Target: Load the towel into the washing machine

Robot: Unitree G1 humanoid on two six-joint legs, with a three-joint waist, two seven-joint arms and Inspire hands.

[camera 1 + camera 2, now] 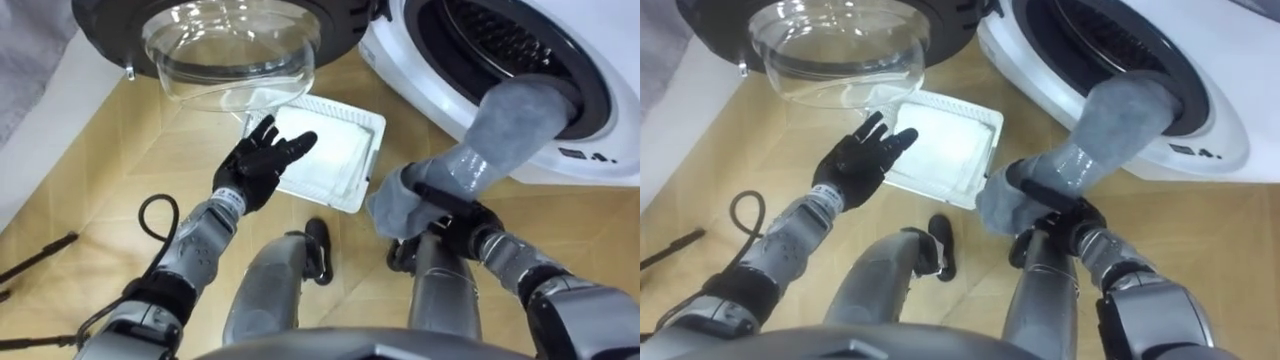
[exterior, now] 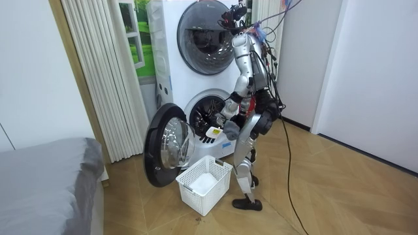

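Closest in, the right hand (image 1: pixel 455 215) has its fingers clamped on the lower end of a grey towel (image 1: pixel 505 125), bunched in its grasp above the robot's knees. From there the towel runs up and away as a thick roll, and its far end lies over the rim of the round opening and inside the drum of the washing machine (image 1: pixel 620 130). The left hand (image 1: pixel 262 165) hangs with its fingers straight and apart, holding nothing, above the near left corner of a white laundry basket (image 1: pixel 350 180). The basket stands on the wooden floor (image 1: pixel 120 160) between the machine and its open door (image 1: pixel 230 60), whose glass bowl faces the robot; something white lies in the basket's bottom. In the room view the robot stands close before the machine, bent forward at the hips, with the basket just beside its feet. A second machine (image 2: pixel 202 29) sits stacked on top, its door closed, and the corner of a grey bed (image 2: pixel 46 176) lies well apart at the room view's left.
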